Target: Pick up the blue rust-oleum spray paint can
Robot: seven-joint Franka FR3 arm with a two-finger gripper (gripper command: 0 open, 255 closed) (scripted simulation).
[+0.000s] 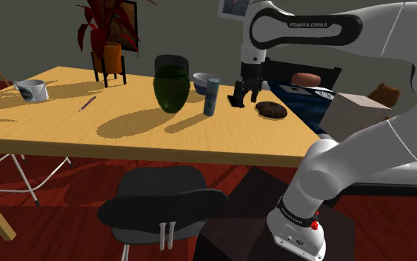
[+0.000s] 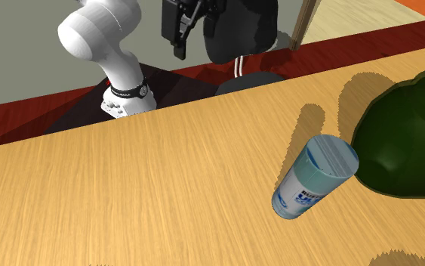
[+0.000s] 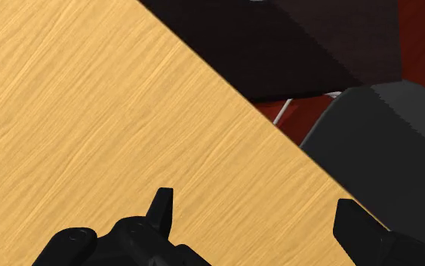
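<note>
While my pincer [image 3: 256, 219] hangs spread and empty over the table [image 3: 90, 113], just inside the edge on the stand's side, the can [image 1: 211, 96] stands upright farther in from that edge, untouched. I see it just beside a green vase [image 1: 172, 83], between vase and pincer.

My gripper [image 1: 246, 98] beside the spray can [image 1: 211, 96] over the wooden table [image 1: 125, 141].
I see the fingers pointing down and standing apart, just right of the upright pale blue can and clear of it. A dark green vase [image 1: 172, 83] stands left of the can, a bowl [image 1: 203, 77] sits behind it, and a flat brown lump [image 1: 271, 110] lies right of the gripper.
</note>
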